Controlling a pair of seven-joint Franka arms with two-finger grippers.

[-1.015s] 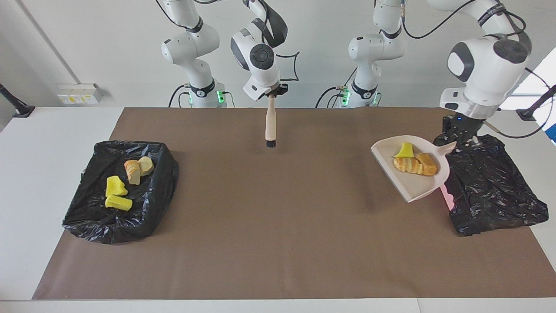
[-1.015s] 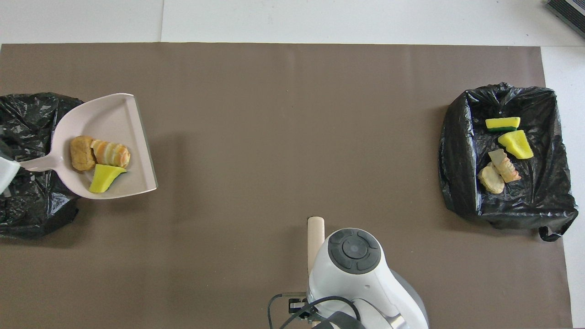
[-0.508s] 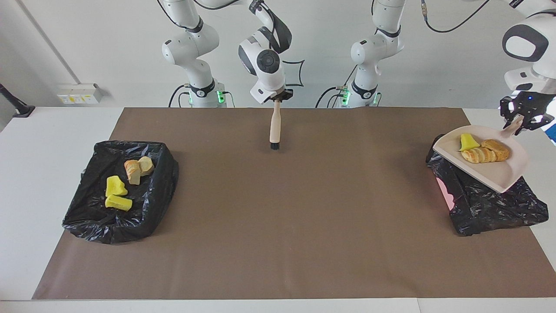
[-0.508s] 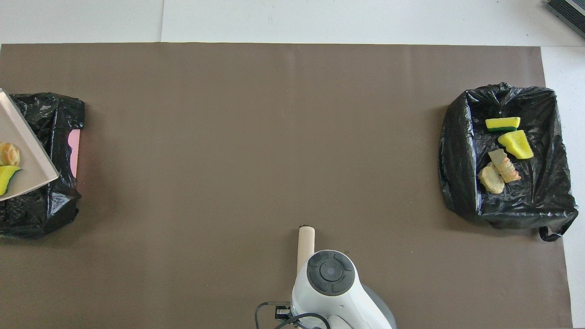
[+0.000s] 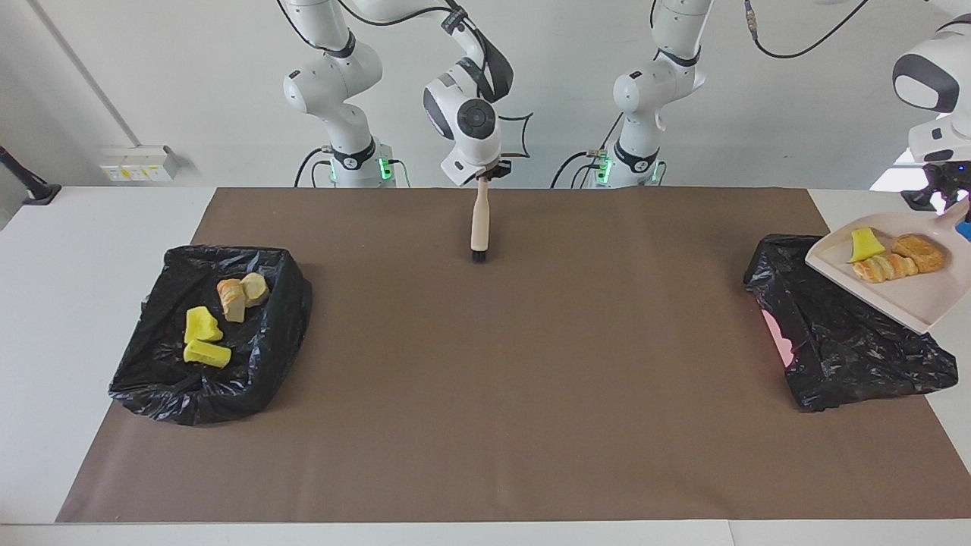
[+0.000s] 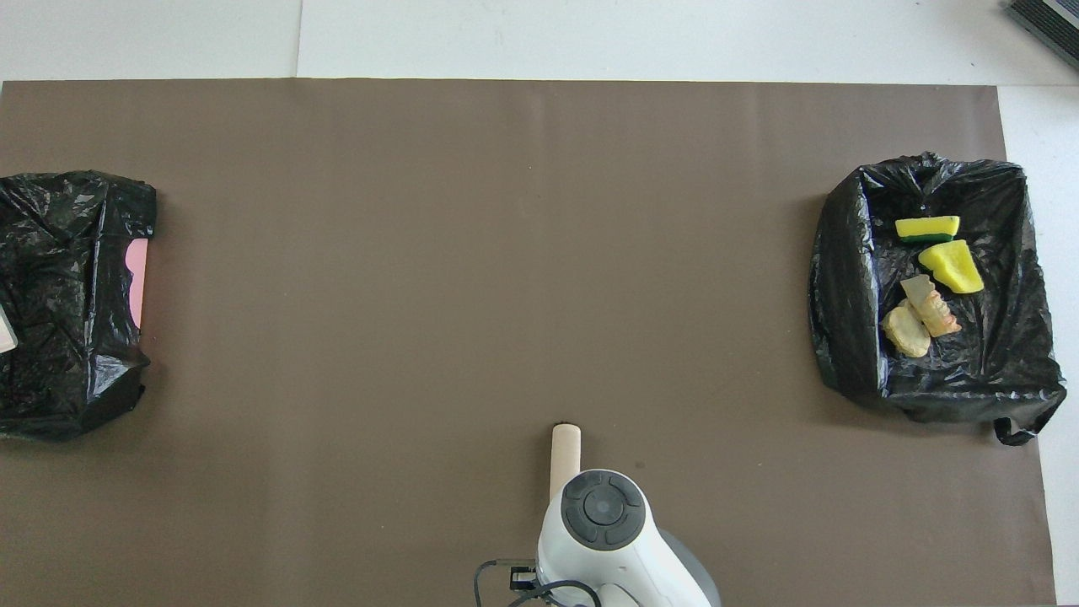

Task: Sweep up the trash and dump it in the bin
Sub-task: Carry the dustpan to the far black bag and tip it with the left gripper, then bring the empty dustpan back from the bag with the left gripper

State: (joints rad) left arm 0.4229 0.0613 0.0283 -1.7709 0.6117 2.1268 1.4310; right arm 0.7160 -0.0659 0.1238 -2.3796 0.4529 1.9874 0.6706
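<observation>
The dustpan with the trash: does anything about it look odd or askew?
Yes. The left pincer holds the dustpan tilted over the bin at its end; three trash pieces sit near the handle.

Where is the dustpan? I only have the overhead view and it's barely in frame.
Observer: In the air over the black-lined bin at the left arm's end of the table. The left gripper holds the dustpan by its handle.
Operator: Loaded?
Observer: Yes, three pieces: one yellow chunk and two bread-like pieces.
Operator: Brush attitude?
Observer: The brush hangs upright, bristles down, from the right gripper.
</observation>
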